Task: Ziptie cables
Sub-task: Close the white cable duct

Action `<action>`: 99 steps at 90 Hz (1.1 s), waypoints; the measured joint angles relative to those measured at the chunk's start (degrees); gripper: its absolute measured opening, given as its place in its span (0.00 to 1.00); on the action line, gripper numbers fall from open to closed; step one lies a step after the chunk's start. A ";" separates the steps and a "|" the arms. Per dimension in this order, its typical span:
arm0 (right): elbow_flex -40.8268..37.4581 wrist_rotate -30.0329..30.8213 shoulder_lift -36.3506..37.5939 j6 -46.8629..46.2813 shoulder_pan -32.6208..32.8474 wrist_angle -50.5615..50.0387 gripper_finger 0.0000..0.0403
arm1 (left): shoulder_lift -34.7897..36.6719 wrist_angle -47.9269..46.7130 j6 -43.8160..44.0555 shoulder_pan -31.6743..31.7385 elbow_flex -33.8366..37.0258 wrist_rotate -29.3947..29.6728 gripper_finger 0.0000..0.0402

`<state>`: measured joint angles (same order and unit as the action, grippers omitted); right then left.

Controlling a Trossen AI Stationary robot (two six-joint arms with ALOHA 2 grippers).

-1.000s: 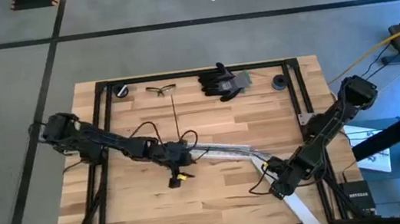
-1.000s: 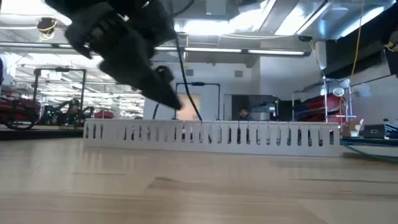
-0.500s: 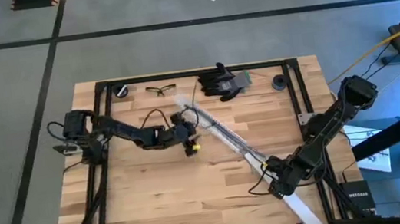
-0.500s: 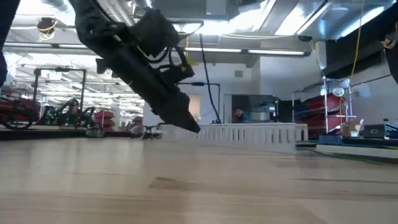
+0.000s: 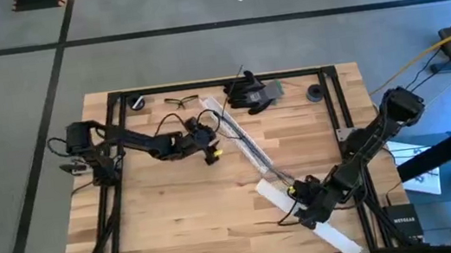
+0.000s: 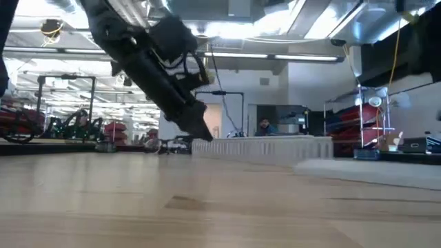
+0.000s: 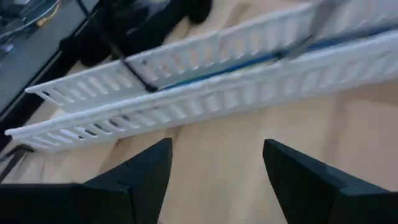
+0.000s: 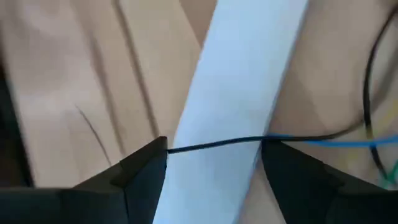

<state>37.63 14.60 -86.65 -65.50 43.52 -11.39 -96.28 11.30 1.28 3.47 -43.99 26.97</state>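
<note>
Cables (image 5: 250, 148) lie inside the slotted white duct (image 5: 241, 142), which runs diagonally from upper centre of the high view down toward lower right. Through my left wrist camera I see dark and blue strands (image 7: 217, 67) running along the channel between its two perforated walls. A few loose ends spill out at the duct's lower end, near my right gripper (image 5: 304, 206).

My left gripper (image 5: 208, 144) sits just beside the duct's upper end, left of it in the high view. Fingers spread apart, nothing between them; wrist view shows bare wood in the gap.

My right gripper is at lower right, over the flat white strip (image 5: 307, 218) lying there. Fingers parted here too. One thin dark wire (image 8: 217, 145) crosses the strip between them, but I am not clamping it.

Progress, as I judge it: early. Wires are gathered roughly along the duct, so the collecting seems partly done. I see one zip tie around them near the duct's upper end, and no zip tie in either gripper. Bundling has begun.

Gloves (image 5: 249, 93), safety glasses (image 5: 180, 102) rest along the table's top edge, untouched.
</note>
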 joint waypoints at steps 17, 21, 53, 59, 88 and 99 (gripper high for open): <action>1.45 4.16 -3.19 14.54 -3.33 4.38 0.60 | 6.66 -8.20 1.49 -5.34 -0.02 -4.54 0.59; 2.12 5.42 -4.01 17.20 -4.46 4.06 0.60 | 7.42 -9.55 1.66 -6.70 -0.04 -5.78 0.59; 14.56 16.47 -4.56 24.08 -16.18 -11.35 0.60 | 10.95 -19.44 4.51 -11.41 0.00 -3.27 0.59; 17.74 18.22 -4.50 24.07 -19.44 -16.10 0.60 | 13.04 -21.57 6.49 -11.77 -0.02 -3.15 0.59; 20.75 5.76 -7.27 29.24 -39.16 -14.09 0.60 | 19.48 -37.09 19.45 -14.52 1.79 -2.23 0.59; 20.75 0.49 -10.92 34.50 -42.16 -7.49 0.60 | 19.04 -37.67 22.62 -16.03 4.63 -2.32 0.59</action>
<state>58.37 15.09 -97.57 -31.00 1.36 -18.89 -77.23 -26.37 23.89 -12.56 -39.36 24.65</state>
